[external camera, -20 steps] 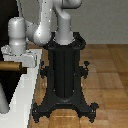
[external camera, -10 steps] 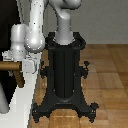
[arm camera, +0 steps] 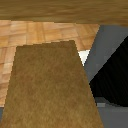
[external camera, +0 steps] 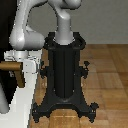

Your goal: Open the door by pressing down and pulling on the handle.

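The door (external camera: 6, 25) is a dark panel at the exterior view's left edge. Its brass-brown handle (external camera: 10, 66) sticks out from it as a short bar, with a brown piece hanging from its end. My gripper (external camera: 24, 61) sits right at the handle's outer end, and its white hand covers that end. The fingers are hidden, so I cannot tell whether they are open or shut. In the wrist view the handle (arm camera: 50, 85) fills most of the picture as a broad brown surface, very close, with the dark door (arm camera: 116, 70) beside it.
The black ribbed robot pedestal (external camera: 64, 75) with splayed feet stands in the middle, on a wooden floor (external camera: 107, 70). A white slab (external camera: 20, 107) lies low at the exterior view's left, below the handle. The grey-white arm links (external camera: 22, 35) arch over the handle.
The arm has swung down so that the hand sits lower, against the handle's end. The handle has turned down.
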You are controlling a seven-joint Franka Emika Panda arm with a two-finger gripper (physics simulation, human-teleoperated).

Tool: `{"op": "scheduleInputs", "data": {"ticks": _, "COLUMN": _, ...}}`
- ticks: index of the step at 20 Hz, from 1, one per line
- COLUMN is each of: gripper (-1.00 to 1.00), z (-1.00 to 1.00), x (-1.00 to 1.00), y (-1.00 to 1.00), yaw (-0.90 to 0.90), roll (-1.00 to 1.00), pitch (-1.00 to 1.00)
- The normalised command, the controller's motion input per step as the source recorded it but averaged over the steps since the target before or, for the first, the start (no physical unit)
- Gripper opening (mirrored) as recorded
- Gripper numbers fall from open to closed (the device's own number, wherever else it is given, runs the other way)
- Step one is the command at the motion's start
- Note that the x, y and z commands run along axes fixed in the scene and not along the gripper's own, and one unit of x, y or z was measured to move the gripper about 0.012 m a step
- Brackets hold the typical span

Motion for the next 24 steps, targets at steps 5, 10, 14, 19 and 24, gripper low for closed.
{"op": "scheduleInputs", "data": {"ticks": 5, "gripper": -1.0, "z": 0.0, "x": 0.0, "y": 0.0, "yaw": 0.0, "roll": 0.0, "pitch": 0.0}}
{"op": "scheduleInputs", "data": {"ticks": 10, "gripper": -1.0, "z": 0.0, "x": 0.0, "y": 0.0, "yaw": 0.0, "roll": 0.0, "pitch": 0.0}}
{"op": "scheduleInputs", "data": {"ticks": 14, "gripper": -1.0, "z": 0.0, "x": 0.0, "y": 0.0, "yaw": 0.0, "roll": 0.0, "pitch": 0.0}}
{"op": "scheduleInputs", "data": {"ticks": 19, "gripper": -1.0, "z": 0.0, "x": 0.0, "y": 0.2, "yaw": 0.0, "roll": 0.0, "pitch": 0.0}}
{"op": "scheduleInputs", "data": {"ticks": 24, "gripper": -1.0, "z": 0.0, "x": 0.0, "y": 0.8, "yaw": 0.0, "roll": 0.0, "pitch": 0.0}}
